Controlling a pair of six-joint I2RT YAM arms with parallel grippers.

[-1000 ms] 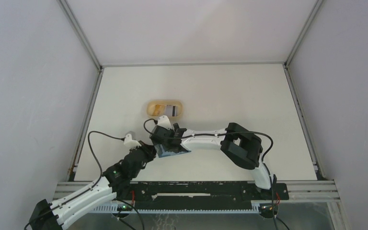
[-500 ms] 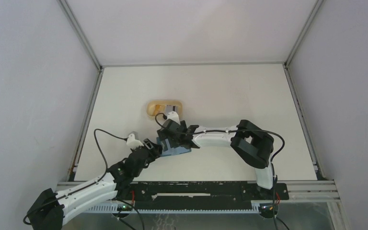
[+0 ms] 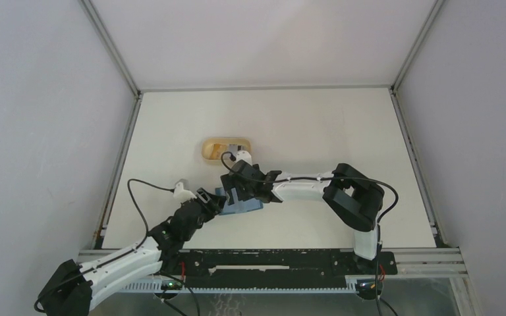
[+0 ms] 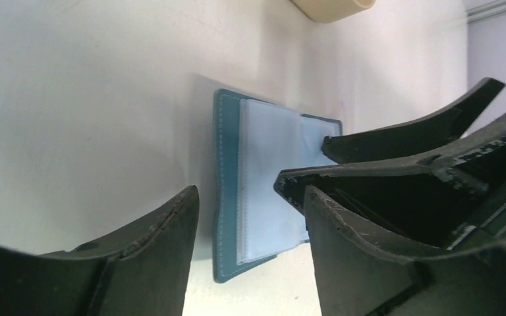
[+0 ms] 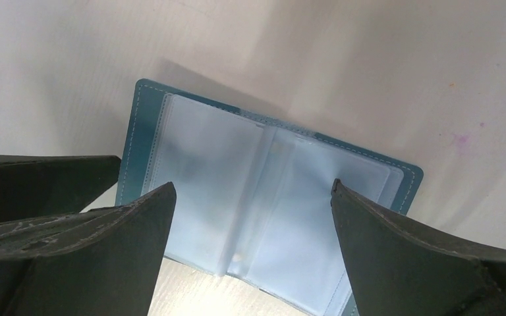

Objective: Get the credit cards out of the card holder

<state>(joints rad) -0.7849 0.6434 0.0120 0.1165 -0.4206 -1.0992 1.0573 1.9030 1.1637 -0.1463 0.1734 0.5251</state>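
Left gripper (image 4: 247, 197), shut a second ago, now spread and empty beside card holder (image 5: 197, 151), which lies open just nearside of tan dish (image 3: 205, 150); right gripper (image 5: 252, 187) wide above it; clear pockets (image 5: 303, 217) look empty, likely near done.

Teal card holder (image 5: 270, 217) open flat, clear sleeves seemingly empty.

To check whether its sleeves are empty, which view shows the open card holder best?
The right wrist view: the card holder lies open, both clear pages framed by the open right tool. The left wrist view shows it slanted, one page partly hidden behind that tool. The top external view gives only a small blue patch.
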